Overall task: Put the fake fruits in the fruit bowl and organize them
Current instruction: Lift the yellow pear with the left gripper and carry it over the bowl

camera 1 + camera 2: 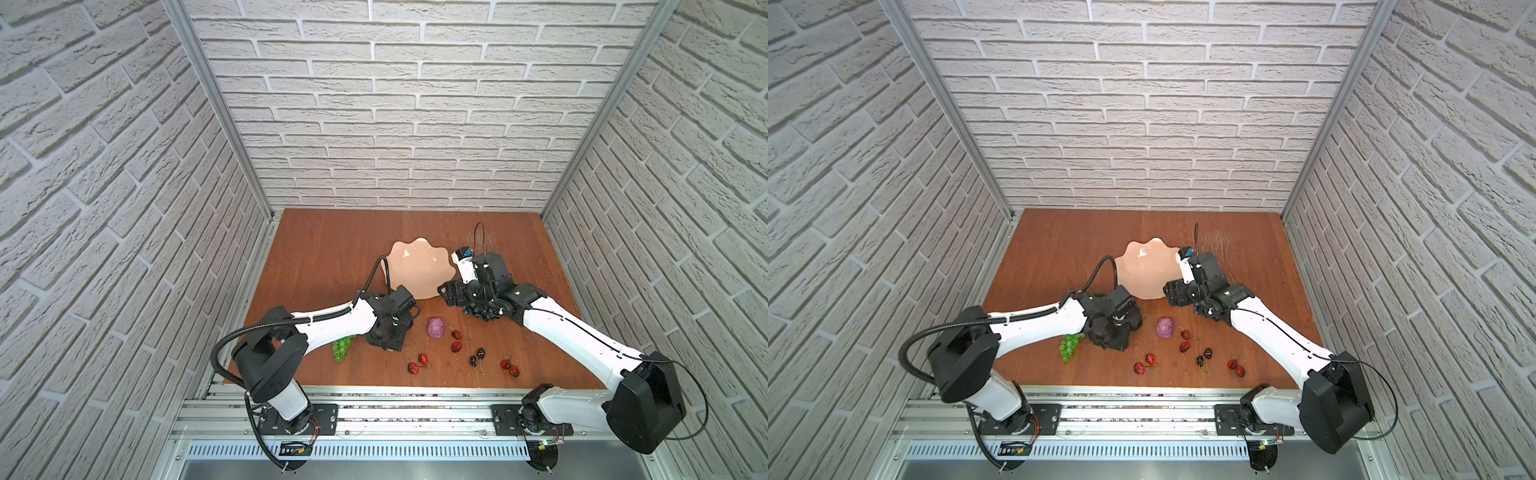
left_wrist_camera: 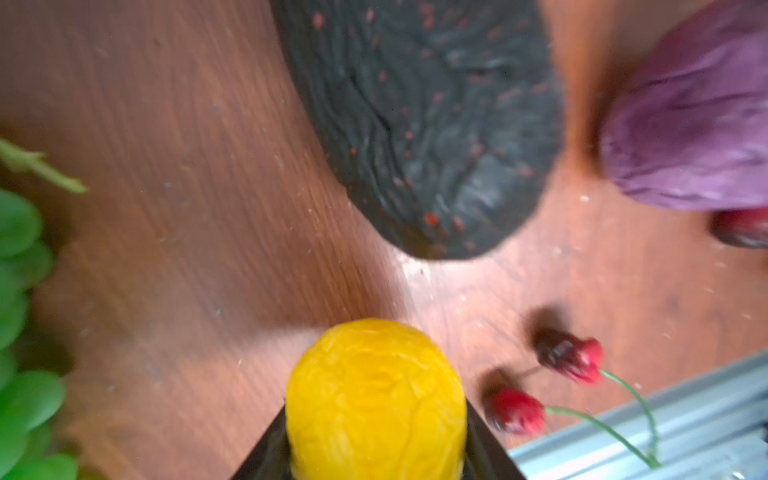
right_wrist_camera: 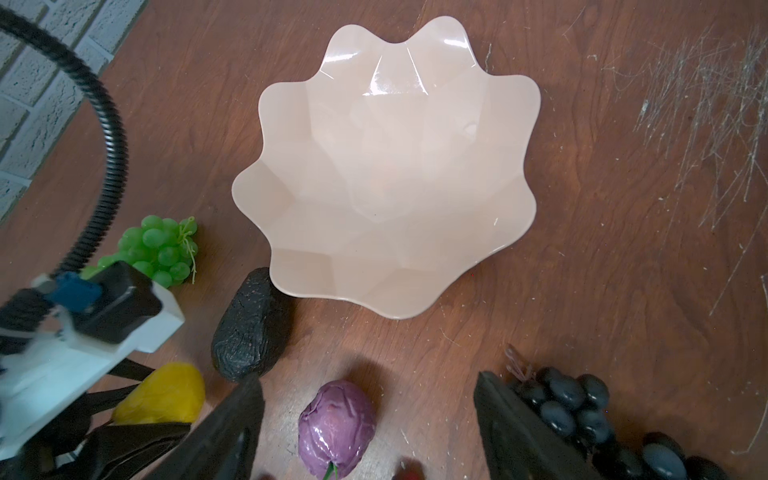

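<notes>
Work surface: a reddish-brown wooden tabletop [image 1: 324,249] with scratch marks [image 3: 706,104], enclosed on three sides by white brick-pattern walls [image 1: 374,124].

Container: the peach-pink scalloped fruit bowl [image 3: 386,166] stands upright mid-table. All fruit lies outside it.

The left gripper [image 2: 376,449] is closed on the yellow lemon-like fruit [image 2: 374,390], near the avocado [image 3: 249,324].

The right gripper [image 3: 367,376] has its jaws spread wide. The purple fruit [image 3: 336,428] lies beneath and the dark grape bunch [image 3: 582,407] beside one finger.

The green grape bunch [image 3: 160,249] and cherries [image 1: 457,347] lie toward the front edge.
</notes>
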Motion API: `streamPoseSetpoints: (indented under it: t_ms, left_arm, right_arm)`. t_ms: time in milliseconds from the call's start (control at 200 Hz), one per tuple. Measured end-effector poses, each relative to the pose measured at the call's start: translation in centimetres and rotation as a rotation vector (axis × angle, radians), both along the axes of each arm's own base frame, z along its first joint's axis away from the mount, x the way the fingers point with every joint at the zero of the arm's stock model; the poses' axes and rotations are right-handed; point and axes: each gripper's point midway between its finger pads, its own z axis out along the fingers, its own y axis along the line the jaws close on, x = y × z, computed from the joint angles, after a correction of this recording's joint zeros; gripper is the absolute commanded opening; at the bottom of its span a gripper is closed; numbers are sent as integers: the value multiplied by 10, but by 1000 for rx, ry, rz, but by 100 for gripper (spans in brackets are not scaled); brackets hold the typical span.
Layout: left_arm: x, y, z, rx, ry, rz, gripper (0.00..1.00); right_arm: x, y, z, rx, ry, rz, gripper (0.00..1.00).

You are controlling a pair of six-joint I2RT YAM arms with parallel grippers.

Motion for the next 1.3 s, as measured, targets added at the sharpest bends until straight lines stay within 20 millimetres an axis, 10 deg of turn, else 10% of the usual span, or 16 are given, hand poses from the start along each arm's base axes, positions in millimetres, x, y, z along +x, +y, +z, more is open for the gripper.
streamPoseSetpoints:
  t_ms: [230, 505, 910, 1300]
  left_arm:
    - [17, 0, 57, -98, -53, 5, 34]
    - [128, -24, 114, -160, -214, 10, 34]
    - [247, -87, 75, -120, -271, -93, 30]
    - [270, -101, 32, -81, -241, -112, 30]
  right_arm:
    - [0, 1, 0, 1, -1, 3, 81]
    - [1, 4, 2, 1, -7, 9, 81]
    - [-12, -6, 16, -21, -31, 11, 81]
    - [-28, -17, 9, -54, -1, 8, 81]
